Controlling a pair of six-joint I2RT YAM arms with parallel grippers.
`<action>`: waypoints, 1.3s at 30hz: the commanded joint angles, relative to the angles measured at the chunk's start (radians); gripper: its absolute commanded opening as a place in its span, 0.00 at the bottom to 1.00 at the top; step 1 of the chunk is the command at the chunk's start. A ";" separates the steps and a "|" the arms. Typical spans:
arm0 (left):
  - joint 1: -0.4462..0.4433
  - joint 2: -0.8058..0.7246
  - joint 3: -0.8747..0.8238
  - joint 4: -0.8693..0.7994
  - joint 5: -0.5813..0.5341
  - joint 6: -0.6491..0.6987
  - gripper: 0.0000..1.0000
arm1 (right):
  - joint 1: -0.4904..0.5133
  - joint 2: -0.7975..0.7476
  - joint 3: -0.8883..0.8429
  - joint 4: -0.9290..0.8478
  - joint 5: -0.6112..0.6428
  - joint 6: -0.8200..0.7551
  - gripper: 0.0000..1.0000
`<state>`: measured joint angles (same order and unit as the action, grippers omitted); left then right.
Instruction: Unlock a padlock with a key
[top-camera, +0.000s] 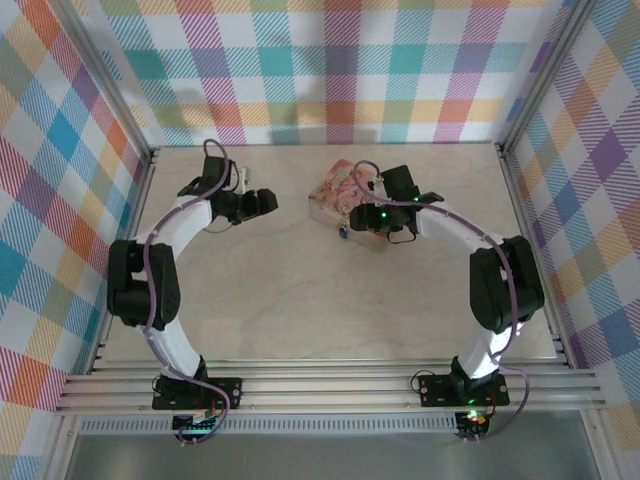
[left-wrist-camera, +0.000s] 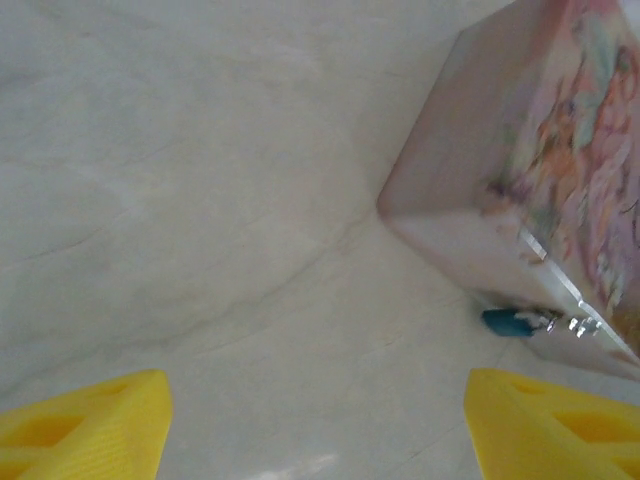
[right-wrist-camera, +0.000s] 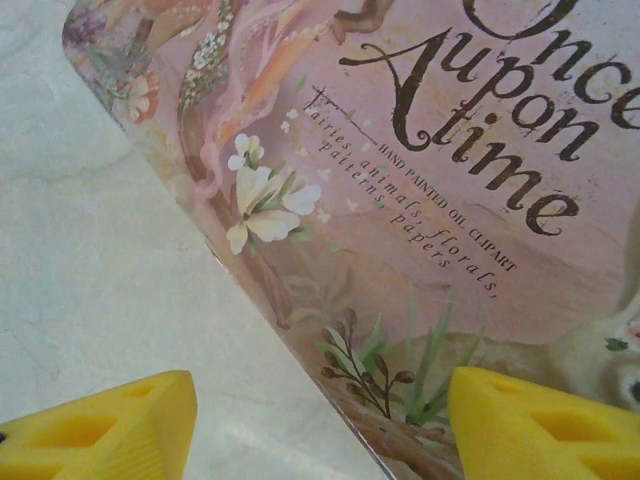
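A tiny blue padlock (left-wrist-camera: 508, 322) with a silvery shackle hangs at the latch on the front of the pink floral tin box (left-wrist-camera: 560, 170); from above the padlock (top-camera: 342, 233) is a small blue speck at the box's near edge. My left gripper (left-wrist-camera: 318, 420) is open, its yellow fingers (left-wrist-camera: 85, 425) spread over bare table left of the box. Above the box's lid (right-wrist-camera: 420, 200), my right gripper (right-wrist-camera: 320, 430) is open, one finger over the lid and the other over the table. No key is visible.
The tin box (top-camera: 340, 195) sits at the back centre of the pale tabletop (top-camera: 300, 300). Plaid walls and metal rails (top-camera: 330, 385) enclose the table. The left gripper (top-camera: 262, 203) and the right gripper (top-camera: 385, 212) flank the box.
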<state>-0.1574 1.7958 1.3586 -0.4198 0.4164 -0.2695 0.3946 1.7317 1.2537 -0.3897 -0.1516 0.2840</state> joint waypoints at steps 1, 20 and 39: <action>-0.046 0.075 0.116 -0.087 0.038 -0.005 0.76 | -0.028 -0.062 -0.030 -0.049 -0.023 0.078 0.71; -0.250 0.509 0.731 -0.326 -0.078 -0.002 0.69 | -0.349 -0.189 -0.236 -0.075 -0.219 0.193 0.80; -0.338 0.231 0.114 -0.108 -0.141 -0.126 0.63 | -0.350 -0.141 -0.206 -0.063 -0.297 0.280 0.84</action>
<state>-0.4641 2.0380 1.5829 -0.4965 0.3305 -0.3420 0.0406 1.5635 1.0222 -0.4431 -0.4145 0.5465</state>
